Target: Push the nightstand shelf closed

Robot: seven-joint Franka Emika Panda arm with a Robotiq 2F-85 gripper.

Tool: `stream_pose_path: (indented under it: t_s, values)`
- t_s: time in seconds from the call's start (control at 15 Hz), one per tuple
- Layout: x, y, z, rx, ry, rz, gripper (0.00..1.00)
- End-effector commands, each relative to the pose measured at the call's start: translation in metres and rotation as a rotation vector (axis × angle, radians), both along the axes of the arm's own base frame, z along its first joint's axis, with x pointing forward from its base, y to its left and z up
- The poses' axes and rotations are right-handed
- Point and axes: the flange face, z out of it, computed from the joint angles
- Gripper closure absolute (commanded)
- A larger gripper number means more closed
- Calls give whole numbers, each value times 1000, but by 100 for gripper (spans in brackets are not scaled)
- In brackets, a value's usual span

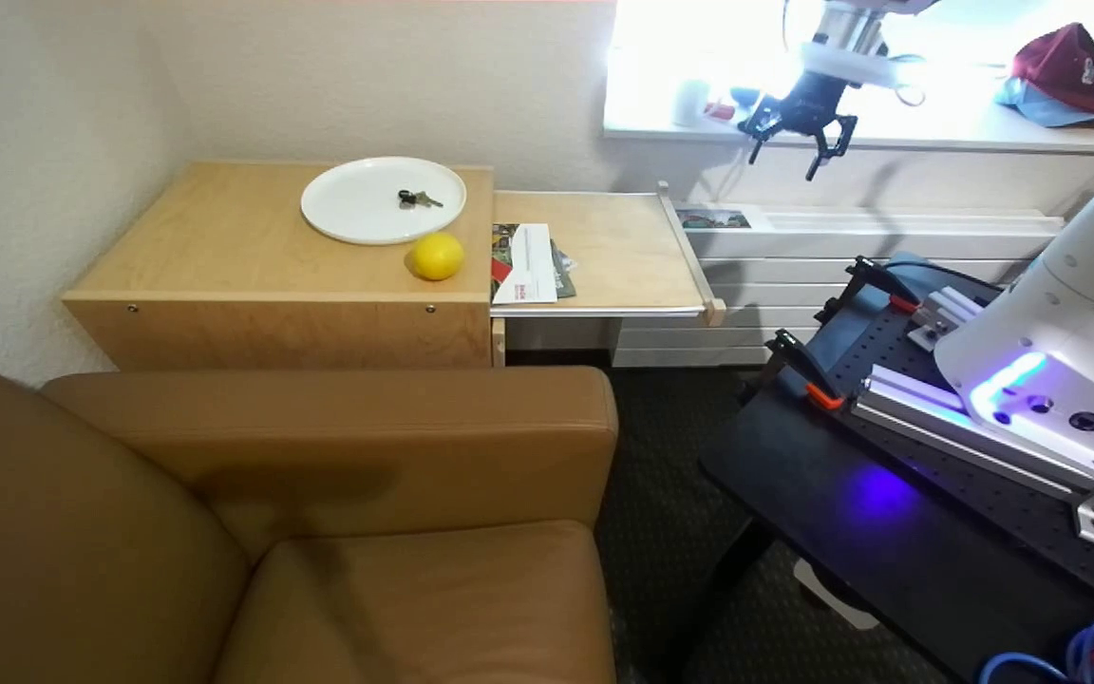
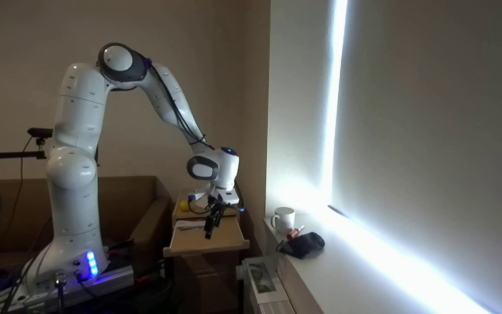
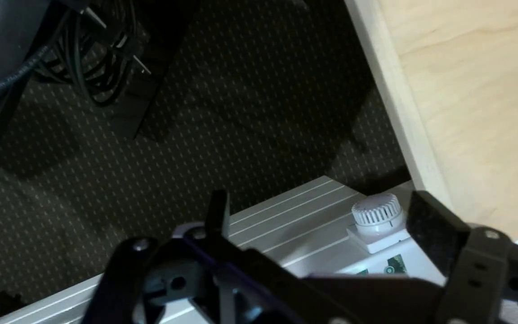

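The nightstand (image 1: 243,228) is a low light-wood cabinet beside the armchair in an exterior view. Its shelf (image 1: 632,247) is pulled out and ends in a raised wooden rail. The shelf also shows in an exterior view (image 2: 207,240) and at the right of the wrist view (image 3: 488,99). My gripper (image 1: 783,165) is open and empty, higher than the shelf and out past its rail. It hangs tilted downward in an exterior view (image 2: 211,224). In the wrist view my gripper (image 3: 322,209) has its fingers wide apart, with one finger overlapping the rail's corner in the picture.
Papers (image 1: 530,266) lie on the shelf's inner end. A white plate (image 1: 338,204) with keys (image 1: 420,199) and a lemon (image 1: 437,256) sit on the nightstand. A white radiator (image 1: 889,242) with a knob (image 3: 377,213) runs under the windowsill. A mug (image 2: 283,219) stands on the sill.
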Motion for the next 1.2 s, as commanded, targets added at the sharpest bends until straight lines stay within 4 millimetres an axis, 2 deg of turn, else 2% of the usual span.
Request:
stream_pose_path:
  t_s: [0.0, 0.33, 0.47, 0.53, 0.6, 0.8, 0.93, 1.13]
  values:
    - [-6, 13, -39, -81, 8, 26, 0]
    - [-3, 42, -89, -117, 45, 68, 0]
    - [-3, 56, -106, -108, 83, 91, 0]
    - [-4, 60, -107, -96, 99, 88, 0]
    - [-7, 54, -99, -102, 80, 87, 0]
    - [-7, 63, -107, -98, 98, 93, 0]
    - [-2, 52, -122, -142, 89, 68, 0]
    - [5, 56, -139, -179, 32, 46, 0]
